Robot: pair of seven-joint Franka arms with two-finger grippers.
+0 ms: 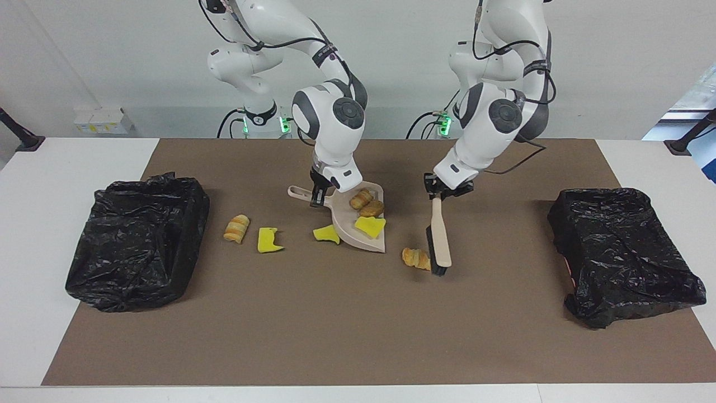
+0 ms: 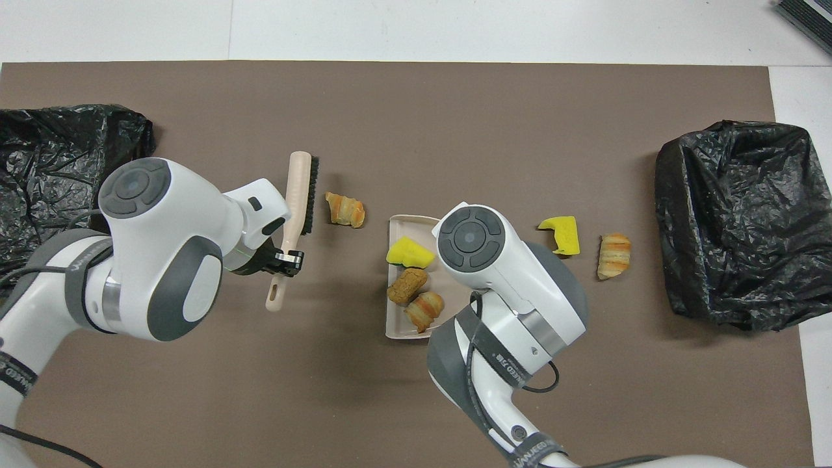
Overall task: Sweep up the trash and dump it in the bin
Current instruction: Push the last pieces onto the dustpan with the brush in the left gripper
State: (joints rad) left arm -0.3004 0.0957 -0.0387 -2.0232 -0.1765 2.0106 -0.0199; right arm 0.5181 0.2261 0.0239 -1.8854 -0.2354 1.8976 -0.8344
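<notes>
The left tool (image 1: 442,193) is clamped on the handle of a beige brush (image 1: 439,237) with black bristles, held so the bristles hang above the brown mat (image 1: 347,324), clear of a tan bread-like lump (image 1: 416,258). The right tool (image 1: 320,196) grips the handle of a beige dustpan (image 1: 366,238), which lies on the mat toward the middle of the tabletop (image 1: 33,235), its open lip facing sideways, toward the left arm's end.

The trash is spread in a loose row across the mat. In the dustpan lie two bread-like lumps (image 2: 416,297) and one yellow sponge scrap (image 2: 409,253). A second yellow scrap (image 1: 326,234) lies just beside the dustpan on the side toward the right arm's end; in the overhead view the right arm hides it. Toward that end, well apart from the pan, come another yellow scrap (image 1: 269,240) and then a striped bread lump (image 1: 237,228).

At each end of the mat stands a bin lined with a crumpled black bag: one at the right arm's end (image 1: 137,240), one at the left arm's end (image 1: 623,254). The brown mat covers most of the white tabletop, leaving white margins. A pale wall (image 1: 84,56) rises past the robots' bases, with a small white box (image 1: 100,120) at its foot.
</notes>
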